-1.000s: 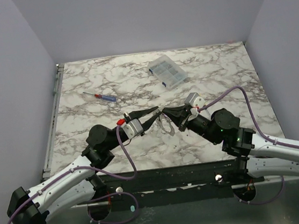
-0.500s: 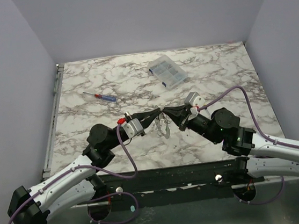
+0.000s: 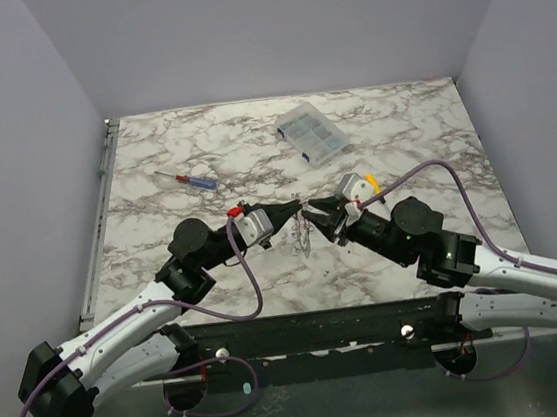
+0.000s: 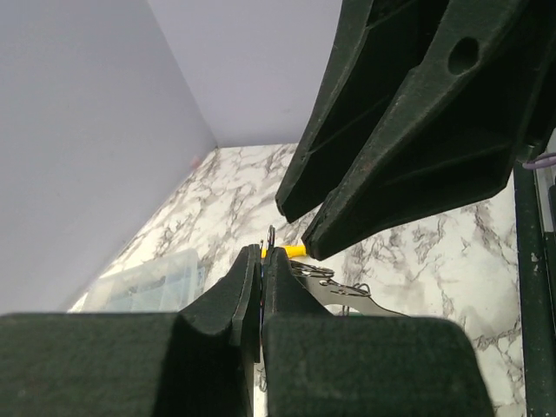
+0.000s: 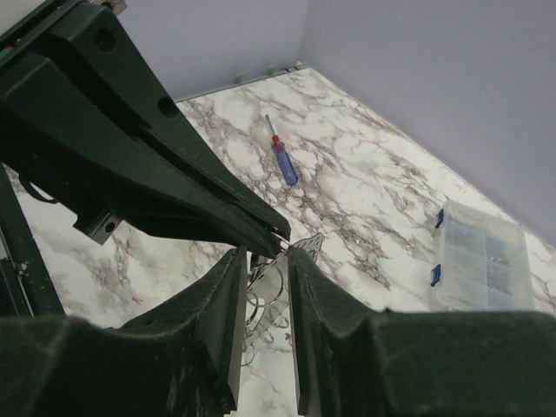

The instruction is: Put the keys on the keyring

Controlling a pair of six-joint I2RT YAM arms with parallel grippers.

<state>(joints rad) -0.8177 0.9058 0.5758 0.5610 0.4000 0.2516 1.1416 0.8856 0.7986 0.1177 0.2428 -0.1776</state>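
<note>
Currently, your left gripper is clamped fully closed on the keyring, a thin loop of bare steel wire that sticks up just past the tips of its black, wedge-shaped fingers. Your right gripper meets it nose to nose over the middle of the table, the two sets of tips just beside each other. Its matte black fingers stand a narrow slot apart. In the right wrist view, coils of wire show through that slot with neither pad plainly pressing on them, so you have nothing gripped there that I can see.

The keys hang below the two noses as a small, flat, silvery cluster. They dangle from the wire just on the near side of the fingertips, above the grey-veined, marble-patterned top; from above you cannot tell whether they touch the surface. In the left wrist view they show as thin, flat metal pieces fanned out to the right of the pinched wire.

Far and left of the grippers lies a slim screwdriver with a blue handle, a red collar and a thin shaft, well apart from the keys. Far and slightly right sits a clear plastic organiser box, rectangular and divided into small compartments.
</note>
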